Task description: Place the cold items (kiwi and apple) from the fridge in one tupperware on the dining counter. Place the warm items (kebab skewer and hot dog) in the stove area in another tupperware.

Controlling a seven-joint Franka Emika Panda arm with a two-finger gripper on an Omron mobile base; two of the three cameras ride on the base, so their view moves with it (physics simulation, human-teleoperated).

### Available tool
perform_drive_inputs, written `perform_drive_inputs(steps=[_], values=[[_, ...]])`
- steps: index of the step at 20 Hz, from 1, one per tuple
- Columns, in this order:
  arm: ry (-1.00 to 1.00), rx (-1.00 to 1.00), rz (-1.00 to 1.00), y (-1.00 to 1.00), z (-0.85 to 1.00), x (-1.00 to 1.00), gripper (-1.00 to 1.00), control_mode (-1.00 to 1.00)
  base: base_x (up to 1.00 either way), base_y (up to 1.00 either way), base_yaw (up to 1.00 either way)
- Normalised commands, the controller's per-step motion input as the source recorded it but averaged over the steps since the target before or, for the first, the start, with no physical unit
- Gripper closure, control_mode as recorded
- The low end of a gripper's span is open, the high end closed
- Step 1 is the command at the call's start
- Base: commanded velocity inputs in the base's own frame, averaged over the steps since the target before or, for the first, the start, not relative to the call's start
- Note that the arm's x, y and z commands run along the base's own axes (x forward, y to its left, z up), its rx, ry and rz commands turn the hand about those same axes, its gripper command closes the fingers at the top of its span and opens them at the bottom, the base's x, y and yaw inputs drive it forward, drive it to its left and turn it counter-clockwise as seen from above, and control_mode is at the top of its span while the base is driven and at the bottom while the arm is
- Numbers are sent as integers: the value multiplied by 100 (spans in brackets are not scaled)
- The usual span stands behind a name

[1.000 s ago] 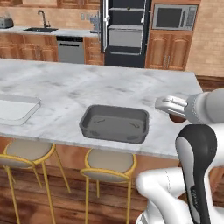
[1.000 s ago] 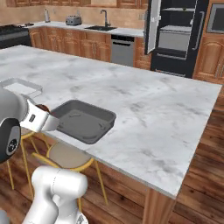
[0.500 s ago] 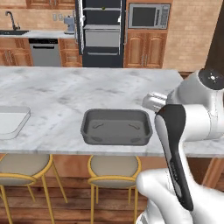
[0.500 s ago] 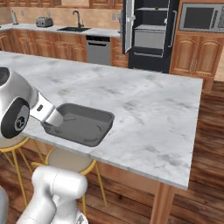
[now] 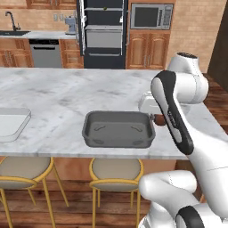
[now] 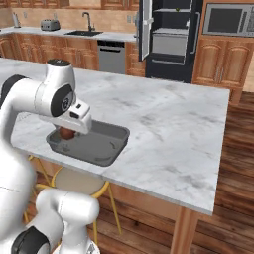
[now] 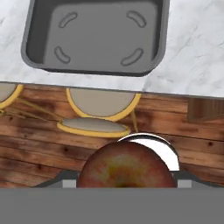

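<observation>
My gripper (image 5: 158, 119) is shut on a red-yellow apple (image 5: 160, 120), held just off the right rim of the dark grey tupperware (image 5: 118, 129) on the marble dining counter (image 5: 67, 93). From the right base view the apple (image 6: 68, 133) hangs under the white hand at the near left corner of the tupperware (image 6: 101, 144). The hand view puts the apple (image 7: 127, 168) between the jaws of the gripper (image 7: 127, 180), with the empty tupperware (image 7: 96, 39) ahead. The kiwi is in the open fridge; the kebab skewer and hot dog are out of view.
A white container (image 5: 11, 122) lies at the counter's left end. Yellow-framed stools (image 5: 116, 171) stand under the near counter edge. The black fridge (image 5: 102, 31) stands open at the back wall, with a microwave (image 5: 149, 15) beside it.
Both base views have shifted, so the base has driven. The arm has swung the apple in toward the grey tupperware, and the grip on it is unchanged.
</observation>
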Motion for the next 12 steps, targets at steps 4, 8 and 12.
perform_drive_inputs(steps=[4, 8, 12], values=[[-2, -3, 27, 2, -75, 38, 100, -100, 0, 0, 0], [13, -17, 0, 14, -48, 65, 100, -100, 0, 0, 0], [29, -1, 0, 20, -35, 75, 100, -100, 0, 0, 0]])
